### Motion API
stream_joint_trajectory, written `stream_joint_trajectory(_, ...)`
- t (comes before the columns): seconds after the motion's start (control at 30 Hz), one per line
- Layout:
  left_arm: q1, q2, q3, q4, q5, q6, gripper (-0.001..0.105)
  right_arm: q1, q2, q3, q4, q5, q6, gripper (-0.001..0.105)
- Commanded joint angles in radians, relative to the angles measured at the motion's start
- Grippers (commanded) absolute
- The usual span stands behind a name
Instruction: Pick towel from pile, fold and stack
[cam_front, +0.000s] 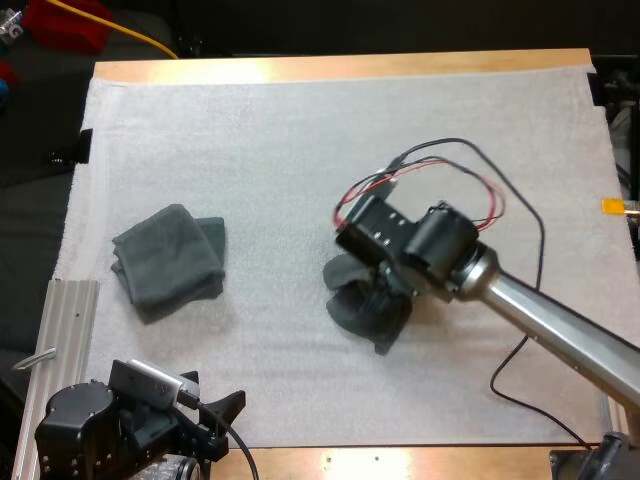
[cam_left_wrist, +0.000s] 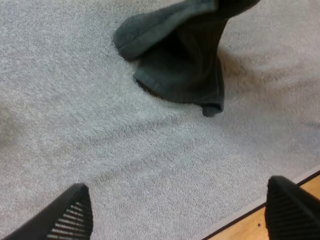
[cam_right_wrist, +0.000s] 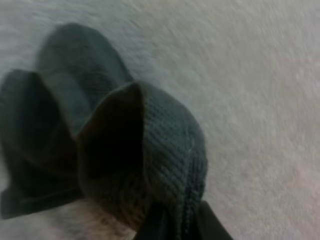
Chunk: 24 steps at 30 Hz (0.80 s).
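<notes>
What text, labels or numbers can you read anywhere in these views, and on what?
None: no words, labels, brands or numbers can be read.
The towel pinched in the right tool, the second towel, the white mat and the open left tool carry no markings that I can make out.

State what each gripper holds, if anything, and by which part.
The right gripper pinches the crumpled towel by a raised fold along its edge. The left gripper is open and holds nothing.

towel (cam_left_wrist: 185, 65): matt ribbed cloth | mat (cam_front: 300, 150): fuzzy white fabric | table (cam_front: 350, 67): wood
</notes>
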Motion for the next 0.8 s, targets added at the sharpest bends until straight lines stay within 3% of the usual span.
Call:
stream_joint_trajectory(0.0, -0.004, 0.0, -0.006, -0.016, 0.007, -0.002, 0.069, -0.029, -0.007, 0.017, -0.011, 0.007, 0.003, 0.001)
stream_joint_trajectory(0.47, -0.004, 0.0, -0.006, -0.022, 0.009, 0.08, 0.069, -0.262, -0.007, 0.261, -0.098, -0.081, 0.026, 0.001)
stream_joint_trajectory(0.77, -0.004, 0.0, -0.006, -0.058, 0.137, 0.118, 0.069, -0.301, -0.007, 0.454, -0.144, -0.083, 0.073, 0.001)
